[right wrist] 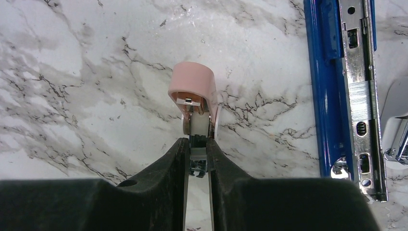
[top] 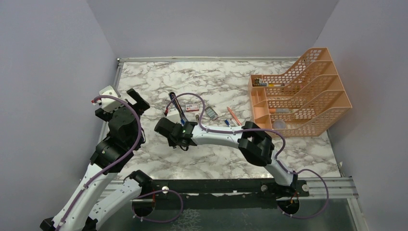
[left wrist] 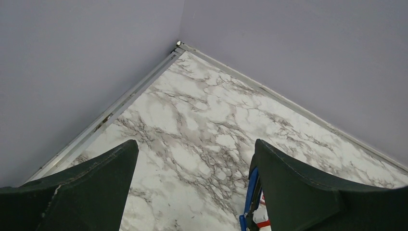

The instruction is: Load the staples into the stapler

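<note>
Here the right jaws pinch a small pink-capped metal piece over the counter — the blue stapler lies opened beside it, a staple strip in its channel; the left jaws gape empty.

**Stapler**: bright blue and slim, opened out flat with its silver channel facing up. It lies lengthwise, well to the right of the right gripper. **Staples**: a short grey strip sits mid-channel. The red-and-white sleeve lies beyond the stapler, farther from the gripper.
</note>
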Controlling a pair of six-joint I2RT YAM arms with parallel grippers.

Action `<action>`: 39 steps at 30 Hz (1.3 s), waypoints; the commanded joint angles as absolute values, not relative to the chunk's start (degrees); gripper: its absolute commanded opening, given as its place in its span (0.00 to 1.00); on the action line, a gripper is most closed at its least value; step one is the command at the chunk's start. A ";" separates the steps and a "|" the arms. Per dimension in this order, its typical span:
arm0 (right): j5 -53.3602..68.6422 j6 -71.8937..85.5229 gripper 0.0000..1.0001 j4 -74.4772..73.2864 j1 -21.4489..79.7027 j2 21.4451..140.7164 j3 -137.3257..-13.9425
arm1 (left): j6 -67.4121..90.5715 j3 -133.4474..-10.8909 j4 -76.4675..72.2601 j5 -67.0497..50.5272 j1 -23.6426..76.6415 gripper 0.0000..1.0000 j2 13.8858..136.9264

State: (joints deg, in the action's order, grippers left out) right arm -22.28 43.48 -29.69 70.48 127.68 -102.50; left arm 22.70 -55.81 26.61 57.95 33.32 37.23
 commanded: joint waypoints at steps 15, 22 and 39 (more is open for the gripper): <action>-23.49 42.36 0.25 -28.27 70.81 129.23 -104.84 | 22.32 -55.19 27.42 59.61 33.05 0.93 36.96; -23.56 41.55 0.25 -29.74 70.80 130.46 -105.72 | 22.32 -55.18 27.34 58.97 33.05 0.93 36.97; -24.09 40.69 0.25 -30.48 70.82 128.32 -105.82 | 22.06 -55.11 27.11 58.47 33.05 0.93 37.35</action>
